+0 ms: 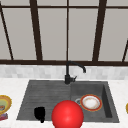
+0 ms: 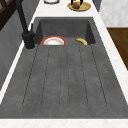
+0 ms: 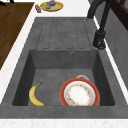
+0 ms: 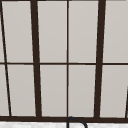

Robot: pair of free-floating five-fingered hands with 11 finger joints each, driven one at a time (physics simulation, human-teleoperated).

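Front view is showing a black left hand [image 1: 39, 114] hanging over the drainboard at about 7 o'clock of the sink [image 1: 45, 93], can't tell its fingers, next to a big red ball [image 1: 67, 115]. The right side view is catching a banana [image 3: 35, 95] lying in the basin at 9 o'clock of the red-rimmed plate [image 3: 79, 94].

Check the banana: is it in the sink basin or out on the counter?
In the basin: the banana lies on the basin floor beside the red-rimmed plate.
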